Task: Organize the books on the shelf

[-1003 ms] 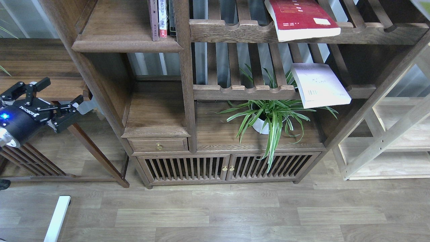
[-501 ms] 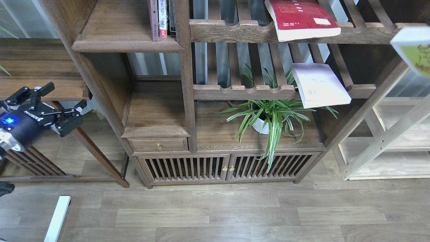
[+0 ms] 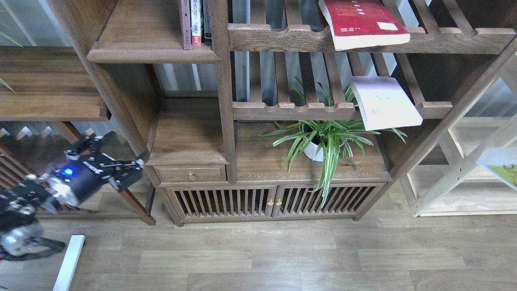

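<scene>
Your left gripper hangs released, empty. The green book floats at the right edge (its holder is out of frame); carry it level toward the shelf.

The left claw is now found lower and further right, beside the drawer of the cabinet, its fingers spread. The yellow-green book is seen lower at the right edge, before the pale shelving unit.
</scene>
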`<move>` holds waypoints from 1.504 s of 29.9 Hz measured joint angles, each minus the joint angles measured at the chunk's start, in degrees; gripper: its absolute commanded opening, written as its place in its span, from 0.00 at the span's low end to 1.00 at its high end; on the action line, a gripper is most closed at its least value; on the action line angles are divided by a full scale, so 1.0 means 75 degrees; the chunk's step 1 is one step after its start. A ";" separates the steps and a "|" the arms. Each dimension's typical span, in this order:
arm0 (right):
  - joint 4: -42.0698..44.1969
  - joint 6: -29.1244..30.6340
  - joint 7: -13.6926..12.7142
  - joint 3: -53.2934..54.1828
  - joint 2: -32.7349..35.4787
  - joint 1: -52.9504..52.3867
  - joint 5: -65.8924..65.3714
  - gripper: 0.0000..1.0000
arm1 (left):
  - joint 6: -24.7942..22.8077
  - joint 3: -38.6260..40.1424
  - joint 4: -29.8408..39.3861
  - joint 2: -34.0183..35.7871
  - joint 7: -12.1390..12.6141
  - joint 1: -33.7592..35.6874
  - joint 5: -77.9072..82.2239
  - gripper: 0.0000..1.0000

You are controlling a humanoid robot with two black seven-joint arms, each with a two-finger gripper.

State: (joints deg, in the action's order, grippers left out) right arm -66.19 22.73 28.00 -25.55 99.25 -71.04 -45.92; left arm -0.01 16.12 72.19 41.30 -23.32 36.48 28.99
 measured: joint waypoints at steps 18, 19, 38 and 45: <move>0.0651 -0.2563 0.0000 -0.0675 -0.5353 0.2500 0.0063 0.03 | -0.0010 -0.2089 -0.2867 -0.3514 -0.0023 -0.0162 0.0119 0.99; 0.0672 -0.2659 0.0000 -0.0669 -0.5567 0.2605 0.0057 0.03 | -0.0004 -0.2173 -0.2911 -0.3612 -0.0036 -0.0179 0.0119 0.99; 0.0717 -0.3734 0.0000 -0.0750 -0.7793 0.2722 -0.0368 0.03 | -0.0546 -0.4087 -0.3778 -0.5329 0.0596 0.1511 0.0203 1.00; 0.0700 -0.3689 0.0000 -0.0786 -0.8040 0.2013 -0.0496 0.03 | -0.0672 -0.4427 -0.4187 -0.5505 0.0927 0.2129 0.0205 1.00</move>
State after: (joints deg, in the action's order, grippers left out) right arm -60.95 -4.93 28.00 -31.44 38.96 -55.94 -49.64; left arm -5.05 -17.08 40.78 0.02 -16.37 52.45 30.53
